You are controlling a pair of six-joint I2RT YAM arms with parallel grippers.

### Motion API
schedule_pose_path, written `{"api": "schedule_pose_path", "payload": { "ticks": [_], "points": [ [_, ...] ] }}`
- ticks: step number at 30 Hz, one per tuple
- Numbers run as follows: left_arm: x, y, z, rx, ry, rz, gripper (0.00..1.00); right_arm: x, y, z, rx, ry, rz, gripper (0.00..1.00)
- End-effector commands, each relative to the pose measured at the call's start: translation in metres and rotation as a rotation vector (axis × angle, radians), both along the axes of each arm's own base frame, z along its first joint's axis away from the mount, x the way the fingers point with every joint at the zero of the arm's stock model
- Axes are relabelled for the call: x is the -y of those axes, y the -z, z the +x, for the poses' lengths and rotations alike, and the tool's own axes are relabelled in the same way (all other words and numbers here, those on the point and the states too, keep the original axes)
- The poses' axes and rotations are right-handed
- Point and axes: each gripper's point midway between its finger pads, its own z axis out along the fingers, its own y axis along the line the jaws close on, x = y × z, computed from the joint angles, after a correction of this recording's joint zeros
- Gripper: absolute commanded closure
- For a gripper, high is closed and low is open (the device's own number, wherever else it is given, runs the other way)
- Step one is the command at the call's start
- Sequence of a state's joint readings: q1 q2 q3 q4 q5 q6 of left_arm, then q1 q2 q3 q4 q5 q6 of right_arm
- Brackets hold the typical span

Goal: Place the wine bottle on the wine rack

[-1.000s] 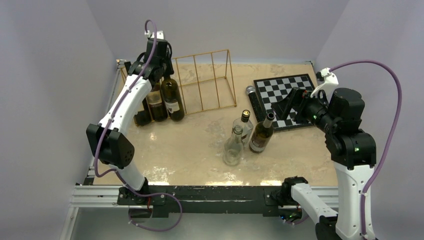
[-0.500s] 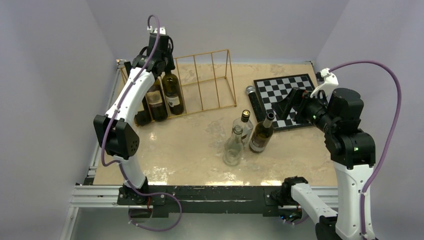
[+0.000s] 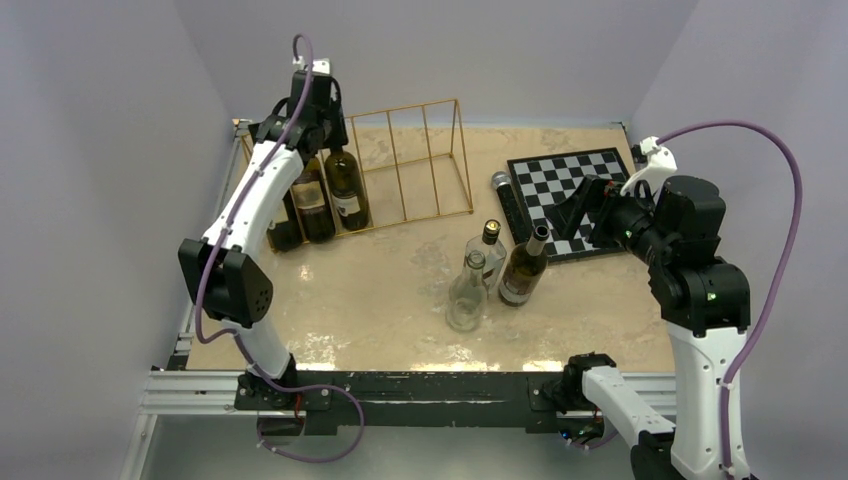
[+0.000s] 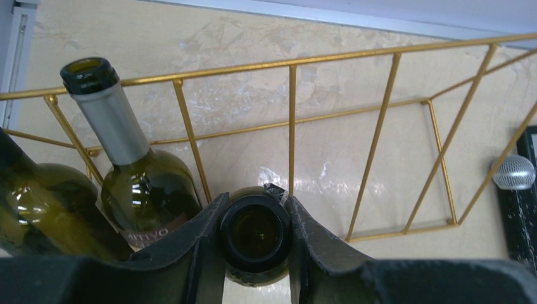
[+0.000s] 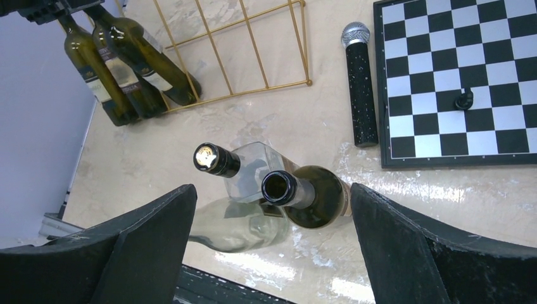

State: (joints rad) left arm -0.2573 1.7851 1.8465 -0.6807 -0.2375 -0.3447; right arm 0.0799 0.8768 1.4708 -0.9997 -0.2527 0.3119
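Observation:
The gold wire wine rack (image 3: 420, 160) stands at the back left of the table. My left gripper (image 3: 318, 100) is shut on the mouth of a dark green wine bottle (image 3: 347, 190), which stands tilted at the rack's left part beside two other dark bottles (image 3: 310, 205). In the left wrist view the fingers (image 4: 209, 247) press both sides of the bottle's rim (image 4: 255, 231), with rack wires (image 4: 292, 126) behind. My right gripper (image 3: 585, 210) hangs open over the chessboard's near edge. Between its wide-apart fingers (image 5: 152, 247), far below, I look down on standing bottles.
Three bottles stand mid-table: a dark one (image 3: 523, 270) and two clear ones (image 3: 467, 295). A black-and-white chessboard (image 3: 560, 165) with one dark piece (image 5: 466, 99) lies at the back right. A microphone (image 3: 503, 195) lies along its left edge.
My left arm has shifted the held bottle slightly back toward the rack and its elbow has swung a little. The right arm has not moved.

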Motion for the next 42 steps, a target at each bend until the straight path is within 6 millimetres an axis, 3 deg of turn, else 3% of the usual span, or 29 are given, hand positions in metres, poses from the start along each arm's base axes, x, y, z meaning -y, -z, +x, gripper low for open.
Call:
{"api": "schedule_pose_path", "payload": {
  "ticks": [1,10,14,28,42],
  "points": [
    [0.013,-0.081,-0.029,0.204,0.121,-0.086,1.0,0.001,-0.003,0.002,0.016,-0.005,-0.012,0.04],
    [0.013,-0.118,-0.081,0.373,0.268,-0.055,1.0,-0.004,-0.003,0.006,0.005,-0.026,0.003,0.04],
    [0.012,-0.12,-0.089,0.385,0.275,-0.056,1.0,-0.007,-0.005,0.007,0.001,-0.038,0.015,0.04],
    [0.004,-0.075,-0.065,0.22,0.181,-0.027,1.0,-0.008,0.0,0.006,-0.01,-0.036,0.027,0.04],
    [0.002,-0.066,-0.041,0.214,0.151,0.005,1.0,-0.006,0.002,0.008,-0.017,-0.026,0.017,0.04]
  ]
}}
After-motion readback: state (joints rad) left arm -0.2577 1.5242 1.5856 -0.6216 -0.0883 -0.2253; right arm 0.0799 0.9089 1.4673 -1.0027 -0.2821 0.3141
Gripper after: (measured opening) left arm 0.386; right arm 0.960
